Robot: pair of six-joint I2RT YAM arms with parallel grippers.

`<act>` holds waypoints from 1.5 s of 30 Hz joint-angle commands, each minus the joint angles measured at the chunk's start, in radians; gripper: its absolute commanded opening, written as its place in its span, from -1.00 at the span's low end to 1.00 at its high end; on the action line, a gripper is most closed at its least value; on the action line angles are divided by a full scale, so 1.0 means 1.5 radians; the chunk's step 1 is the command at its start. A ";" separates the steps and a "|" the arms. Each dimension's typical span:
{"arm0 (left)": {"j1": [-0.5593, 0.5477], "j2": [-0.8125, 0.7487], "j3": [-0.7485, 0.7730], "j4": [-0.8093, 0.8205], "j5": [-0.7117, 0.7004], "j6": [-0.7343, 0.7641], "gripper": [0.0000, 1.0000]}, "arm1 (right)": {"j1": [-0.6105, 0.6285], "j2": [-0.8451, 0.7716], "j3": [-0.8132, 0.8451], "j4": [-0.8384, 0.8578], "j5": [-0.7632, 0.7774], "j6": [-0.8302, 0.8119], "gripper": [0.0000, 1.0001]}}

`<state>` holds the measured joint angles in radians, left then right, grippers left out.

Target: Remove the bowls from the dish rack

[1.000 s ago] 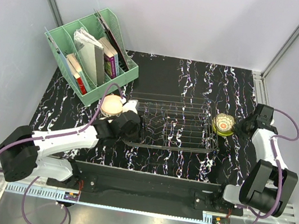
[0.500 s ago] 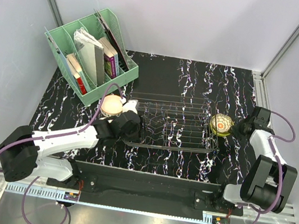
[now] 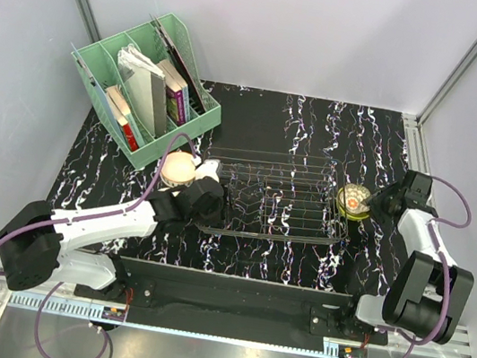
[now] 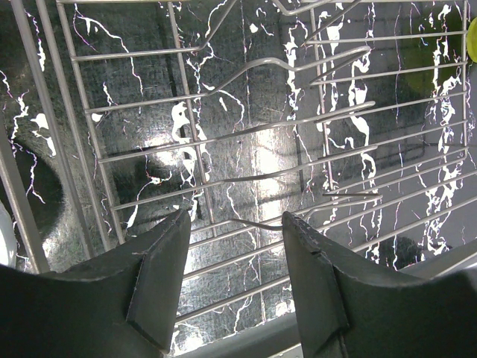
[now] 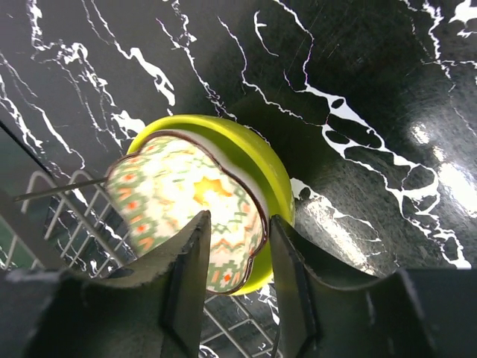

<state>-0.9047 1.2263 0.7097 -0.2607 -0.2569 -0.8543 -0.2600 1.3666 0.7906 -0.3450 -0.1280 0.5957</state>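
The dish rack is a low dark wire frame mid-table. At its right end a patterned bowl sits nested in a yellow-green bowl, tilted; both show in the top view. My right gripper is opening on their near rim, one finger inside and one outside; it also shows in the top view. A tan bowl sits on the table left of the rack. My left gripper is open and empty above the rack's wires at the left end.
A mint-green organiser with books stands at the back left, close behind the tan bowl. The black marbled table runs behind the rack. Enclosure walls and frame posts stand on both sides.
My right gripper has shifted a little toward the rack and nearer, and the nested bowls have tilted and moved slightly with it. The left arm has not moved.
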 commanded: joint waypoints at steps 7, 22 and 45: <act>-0.003 0.005 -0.015 0.002 -0.006 0.004 0.15 | 0.000 -0.057 0.053 -0.022 -0.045 -0.005 0.05; -0.005 0.004 -0.016 0.004 -0.006 0.005 0.14 | 0.000 -0.027 0.061 -0.048 -0.029 -0.024 0.14; -0.006 0.009 -0.009 0.000 -0.009 0.011 0.15 | 0.000 0.053 0.073 -0.049 0.001 -0.043 -0.58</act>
<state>-0.9051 1.2293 0.6987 -0.2443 -0.2623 -0.8547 -0.2607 1.4414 0.8890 -0.4168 -0.1402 0.5472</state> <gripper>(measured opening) 0.572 0.330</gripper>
